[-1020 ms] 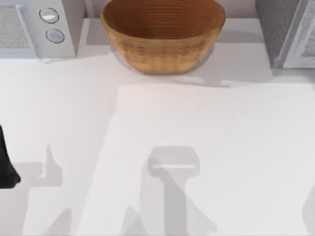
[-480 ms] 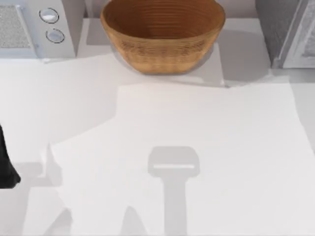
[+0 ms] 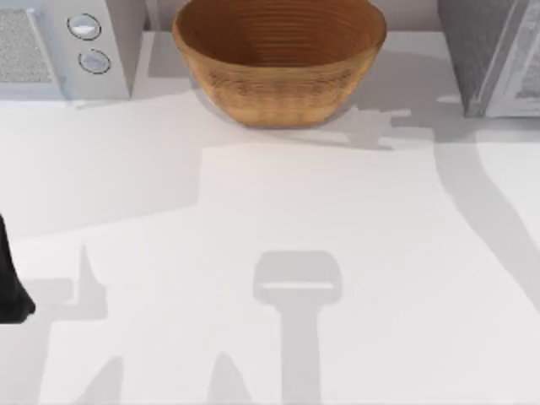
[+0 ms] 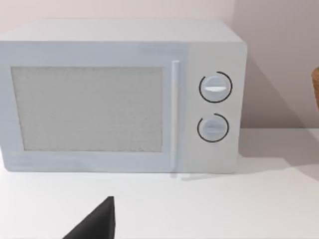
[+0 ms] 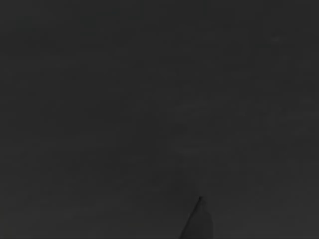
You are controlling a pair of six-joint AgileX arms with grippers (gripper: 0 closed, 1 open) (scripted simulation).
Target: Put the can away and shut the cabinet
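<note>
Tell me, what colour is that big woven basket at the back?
The basket is a warm golden brown with ribbed woven rings, best seen in the top view.

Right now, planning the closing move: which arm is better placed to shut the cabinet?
Probably the right. The cabinet stands at the far right, while the left arm sits parked at the left edge, facing the microwave. The right wrist view is dark.

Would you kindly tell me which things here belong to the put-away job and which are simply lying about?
For the job:
- cabinet, at the table's back right corner

Just lying about:
- microwave, back left
- wicker basket, back centre

The left arm sits parked at the table's left edge. The right wrist view is dark.
</note>
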